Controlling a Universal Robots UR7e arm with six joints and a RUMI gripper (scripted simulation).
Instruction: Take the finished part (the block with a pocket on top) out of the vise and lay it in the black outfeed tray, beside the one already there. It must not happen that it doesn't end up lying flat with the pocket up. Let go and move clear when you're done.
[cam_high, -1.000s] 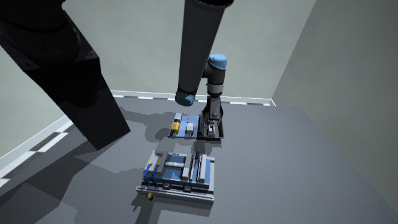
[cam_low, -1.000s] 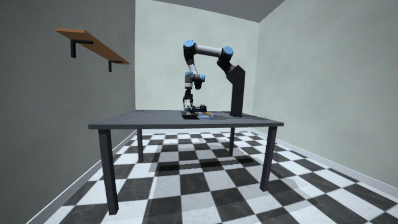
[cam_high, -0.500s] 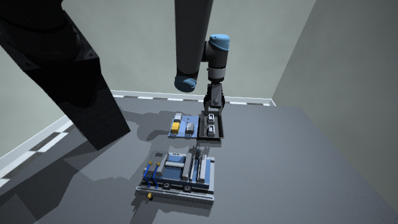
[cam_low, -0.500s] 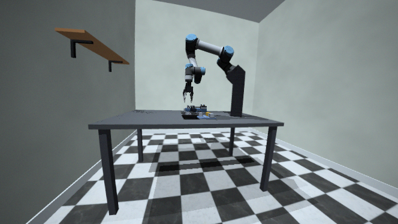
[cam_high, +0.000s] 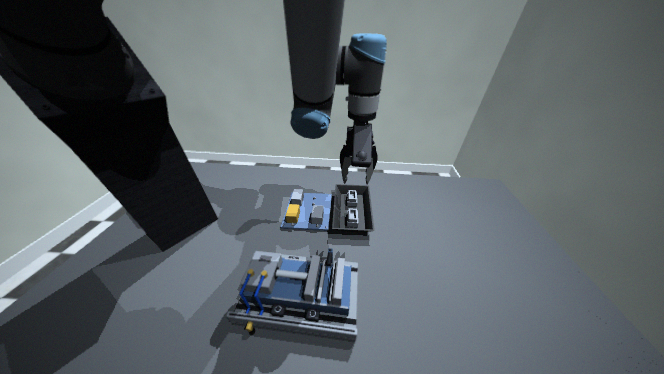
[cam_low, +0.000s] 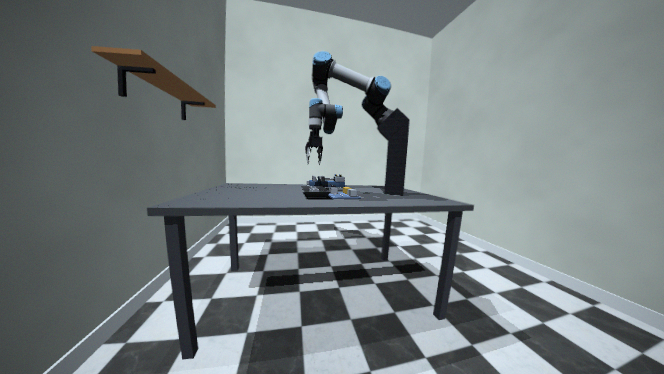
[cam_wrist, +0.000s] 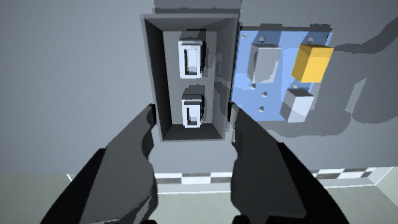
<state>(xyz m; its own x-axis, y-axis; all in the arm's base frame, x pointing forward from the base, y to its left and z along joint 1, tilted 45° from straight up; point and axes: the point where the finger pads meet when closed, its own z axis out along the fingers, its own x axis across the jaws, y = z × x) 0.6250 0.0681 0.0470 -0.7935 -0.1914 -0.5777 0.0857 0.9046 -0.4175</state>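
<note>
The black outfeed tray (cam_high: 352, 209) holds two grey blocks with pockets on top, one at the far end (cam_high: 351, 198) and one at the near end (cam_high: 352, 217). In the wrist view the tray (cam_wrist: 191, 75) shows both blocks lying in line (cam_wrist: 191, 59) (cam_wrist: 192, 111). My gripper (cam_high: 358, 177) hangs well above the tray's far end, open, with nothing between the fingers. It also shows high above the table in the exterior view (cam_low: 313, 161). The vise (cam_high: 300, 290) stands at the front with no block between its jaws.
A blue fixture plate (cam_high: 306, 210) lies left of the tray with a yellow block (cam_high: 292, 212) and a grey block (cam_high: 316, 215) on it. The dark robot pedestal (cam_high: 100, 125) rises at the left. The table's far edge runs just behind the tray.
</note>
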